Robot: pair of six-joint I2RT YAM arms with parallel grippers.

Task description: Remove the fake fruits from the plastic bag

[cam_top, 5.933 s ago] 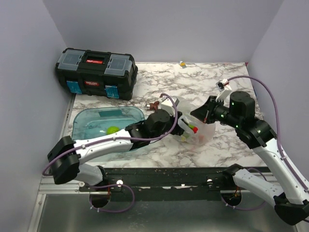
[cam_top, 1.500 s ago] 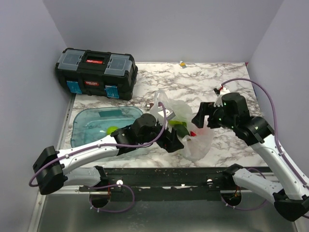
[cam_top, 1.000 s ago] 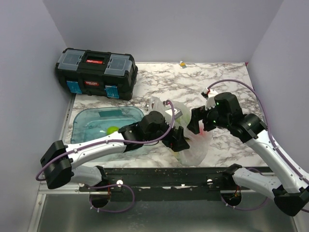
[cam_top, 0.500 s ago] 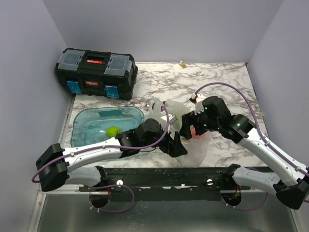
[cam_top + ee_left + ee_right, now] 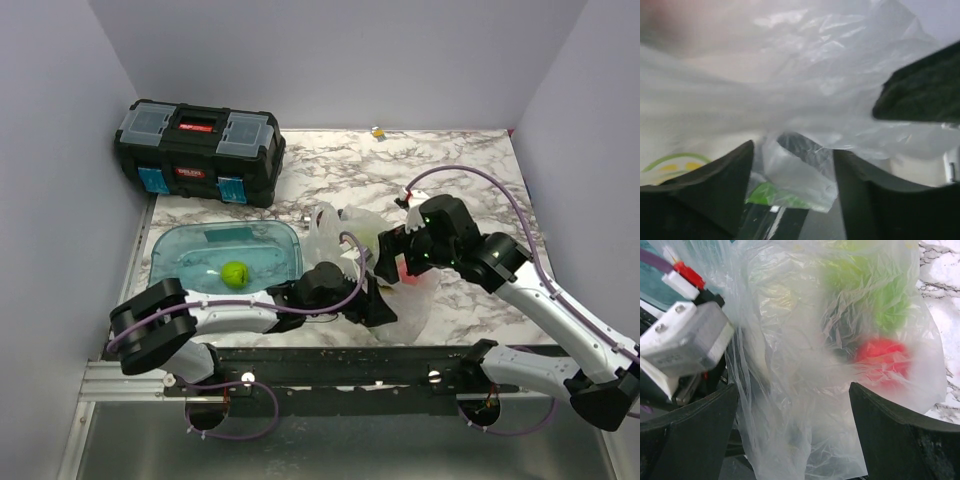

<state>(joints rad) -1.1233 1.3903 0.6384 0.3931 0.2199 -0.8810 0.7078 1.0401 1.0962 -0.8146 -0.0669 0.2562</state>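
**Step in hand: opening the bag.** The bag (image 5: pixel 408 300) lies on the worktop (image 5: pixel 450 170) between the two arms, beside the blue tray (image 5: pixel 190 262). One green fruit is out of it already, in the tray. Through the film, the right wrist view shows a red fruit (image 5: pixel 881 356) and, beyond it, a green fruit (image 5: pixel 875 300). We cannot make out any others.

**Jaws.** The left jaws stand apart at the near left side of the bag. A loose fold of film hangs between the fingers (image 5: pixel 705 200) and is not pinched. The right jaws are also spread wide over the bag, with the bulge of fruit framed between them, and they grasp nothing.

**Next move, in our judgement.** One pair of jaws must close on a fold of film near the mouth and hold it, so that the other pair can reach in for a fruit. We cannot tell from these views where the mouth lies. The film looks thin and slippery, so a shallow pinch may slide off. A grab through the film would lift bag and fruit together.
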